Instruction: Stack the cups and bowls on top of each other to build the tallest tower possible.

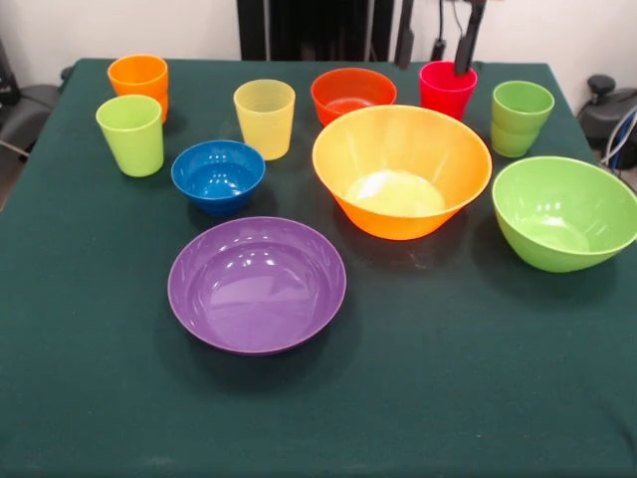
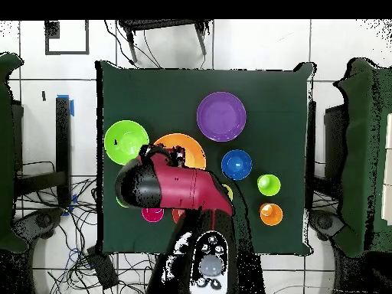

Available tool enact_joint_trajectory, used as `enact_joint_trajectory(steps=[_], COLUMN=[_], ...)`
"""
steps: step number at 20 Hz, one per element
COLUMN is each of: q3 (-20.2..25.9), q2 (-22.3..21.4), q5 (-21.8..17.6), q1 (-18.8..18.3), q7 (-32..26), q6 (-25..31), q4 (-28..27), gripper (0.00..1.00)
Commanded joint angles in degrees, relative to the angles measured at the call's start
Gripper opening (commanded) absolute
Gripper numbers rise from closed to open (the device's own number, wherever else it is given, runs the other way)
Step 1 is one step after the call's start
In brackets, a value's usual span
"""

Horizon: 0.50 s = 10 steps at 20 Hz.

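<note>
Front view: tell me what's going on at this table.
Nothing is stacked yet. The five cups and five bowls stand apart on the green table, all upright. The robot's gripper is in the air above the orange-yellow bowl; whether it is open or shut cannot be told. The purple bowl, orange-yellow bowl and large green bowl sit untouched nearer the camera.

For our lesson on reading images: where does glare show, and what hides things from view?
Front view: white ceiling-light glare on the purple bowl and inside the orange-yellow bowl; soft shadows beneath them. Overhead view: the arm hides part of the orange-yellow bowl.
</note>
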Motion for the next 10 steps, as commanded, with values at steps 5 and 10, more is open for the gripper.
enact_joint_trajectory(steps=[5,10], q3=[3.8,2.1], q2=[12.6,20.2], q5=[-1.6,-3.1], q1=[-0.3,-0.4], q7=[2.2,1.0], q6=[6.8,6.4], q4=[-15.8,-22.8], gripper=[1.00,1.00])
